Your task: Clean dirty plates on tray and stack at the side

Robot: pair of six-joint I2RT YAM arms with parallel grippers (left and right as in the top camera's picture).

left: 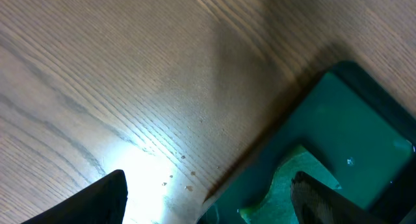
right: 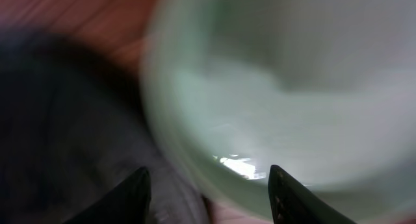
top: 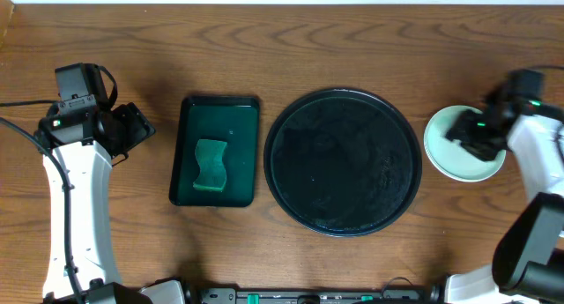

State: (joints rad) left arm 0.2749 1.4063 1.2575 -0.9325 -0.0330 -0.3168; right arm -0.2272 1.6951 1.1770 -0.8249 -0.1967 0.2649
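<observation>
Showing a large round glossy black tray [top: 344,163] lying bare at mid-table; the round pale green-white plates [top: 443,150] sit stacked just right of it, count unclear. Cleaning and stacking look nearly finished. The right gripper [right: 205,197] hovers over the stack, claw spread, pinching nothing. The left gripper [left: 208,201] hangs spread beside a small dark green rectangular tray [top: 187,154] holding a green sponge [top: 211,164]. No writing is legible.

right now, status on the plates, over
Left pincer open. Right pincer open over plate beside tray. Tray bare. Nothing in the way.
</observation>
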